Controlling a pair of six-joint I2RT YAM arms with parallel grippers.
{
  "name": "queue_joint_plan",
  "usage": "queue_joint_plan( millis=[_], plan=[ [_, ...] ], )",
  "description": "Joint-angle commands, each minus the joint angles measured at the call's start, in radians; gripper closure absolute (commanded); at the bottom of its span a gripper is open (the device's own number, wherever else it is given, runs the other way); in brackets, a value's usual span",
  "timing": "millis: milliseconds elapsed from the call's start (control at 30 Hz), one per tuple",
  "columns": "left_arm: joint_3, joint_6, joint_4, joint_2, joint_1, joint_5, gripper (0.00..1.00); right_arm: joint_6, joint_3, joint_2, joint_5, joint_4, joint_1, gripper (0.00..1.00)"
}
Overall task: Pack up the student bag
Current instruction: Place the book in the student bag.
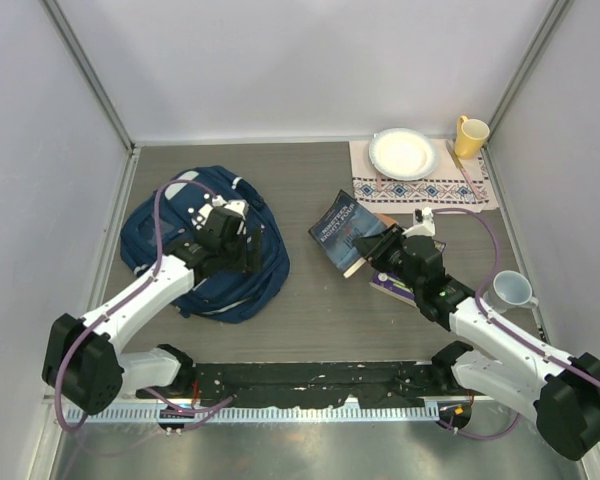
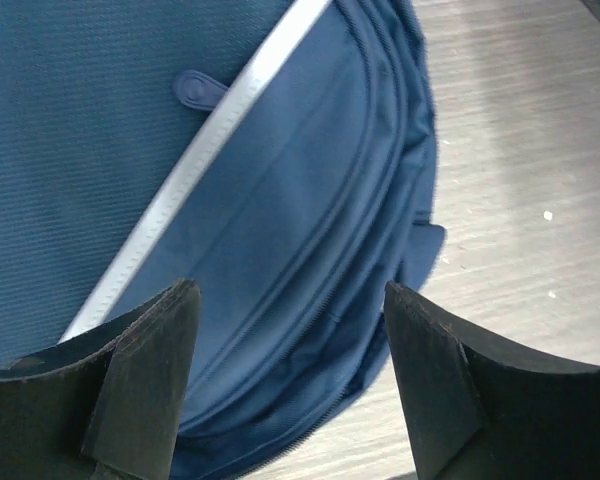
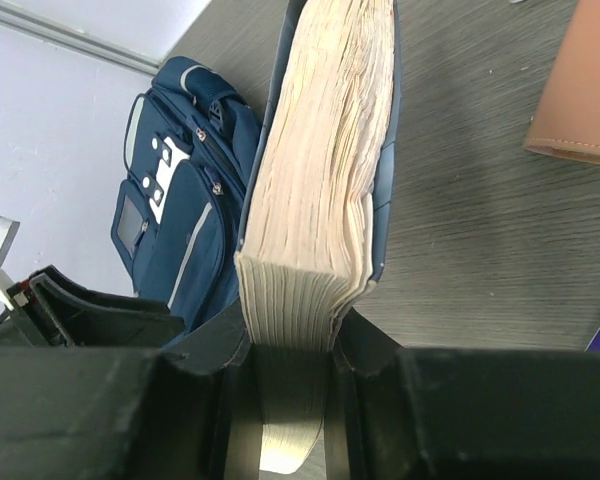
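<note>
The navy student bag (image 1: 215, 270) lies on the table's left side; its zipped front and pale stripe fill the left wrist view (image 2: 280, 230), and it shows in the right wrist view (image 3: 175, 210). My left gripper (image 1: 242, 240) hovers over the bag's right part, jaws open and empty, fingers (image 2: 145, 370) wide apart. My right gripper (image 1: 377, 250) is shut on a thick dark-blue paperback book (image 1: 342, 232), held lifted and tilted at table centre. The book's cream page block (image 3: 325, 170) sits clamped between the right fingers (image 3: 210, 345).
A brown notebook (image 3: 580, 90) and a purple item (image 1: 390, 288) lie by the right arm. A patterned cloth (image 1: 425, 185) at back right bears a white plate (image 1: 404, 153). A yellow mug (image 1: 470, 136) and a pale blue cup (image 1: 512, 290) stand at the right.
</note>
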Motion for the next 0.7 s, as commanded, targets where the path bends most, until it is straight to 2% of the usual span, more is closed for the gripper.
queue_joint_plan(
  millis=[0,33,167,433,667],
  plan=[
    [0.068,0.056,-0.025,0.028,-0.030,-0.187,0.23,0.008,0.036,-0.020,-0.012,0.170,0.004,0.99],
    [0.081,0.067,-0.026,0.045,-0.038,-0.245,0.23,0.010,0.034,-0.018,-0.012,0.170,0.004,0.99],
    [0.113,0.114,-0.052,0.109,-0.083,-0.320,0.23,0.007,0.036,-0.015,-0.017,0.164,0.004,0.99],
    [0.085,0.134,-0.020,0.109,-0.115,-0.314,0.23,0.008,0.036,-0.006,-0.025,0.154,0.003,0.99],
    [0.085,0.130,0.009,0.191,-0.132,-0.308,0.26,0.015,0.031,0.009,-0.040,0.165,-0.002,0.99]
  ],
)
